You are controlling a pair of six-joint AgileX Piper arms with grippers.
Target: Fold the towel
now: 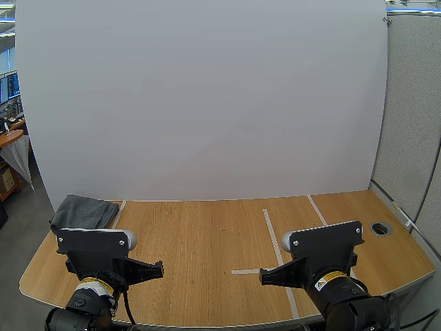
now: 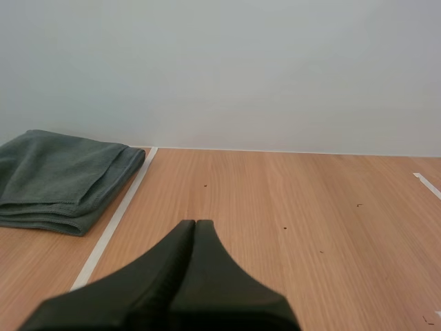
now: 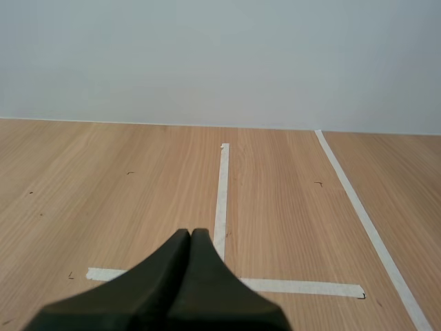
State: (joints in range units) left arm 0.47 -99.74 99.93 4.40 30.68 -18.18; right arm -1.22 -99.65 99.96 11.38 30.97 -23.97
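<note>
Apparently done, or near enough: the grey towel (image 1: 83,212) lies as a compact stack of several layers at the far-left corner of the desk (image 1: 207,234), just outside a white tape line (image 1: 118,210), with its edges roughly squared. The left pincer (image 2: 195,224) and right pincer (image 3: 191,233) are each closed on nothing, fingers pressed into one wedge over bare wood by the near edge, well apart from the towel. My read is that no fold is left, at most a tidy-up of the stack.
</note>
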